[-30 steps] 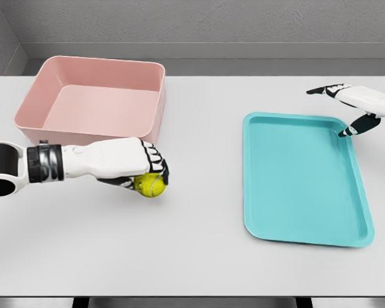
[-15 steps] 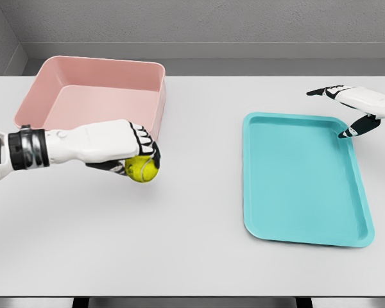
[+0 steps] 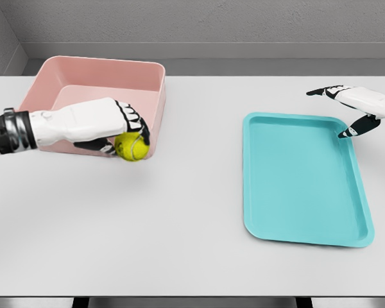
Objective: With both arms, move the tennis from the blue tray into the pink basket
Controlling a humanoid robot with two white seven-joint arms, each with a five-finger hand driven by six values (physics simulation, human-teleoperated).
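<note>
So the left hand (image 3: 112, 126) is clamped on the ball (image 3: 131, 147), carrying it just in front of the basket (image 3: 155, 96) wall, and next it needs lifting over the rim before letting go.

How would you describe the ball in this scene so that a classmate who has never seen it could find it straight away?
Start at the large pink rectangular plastic basket at the far left of the white table. In front of its near wall, the robot's white left hand grips a small yellow-green tennis ball. It is the only round thing here; the flat blue-green tray on the right holds nothing.
</note>
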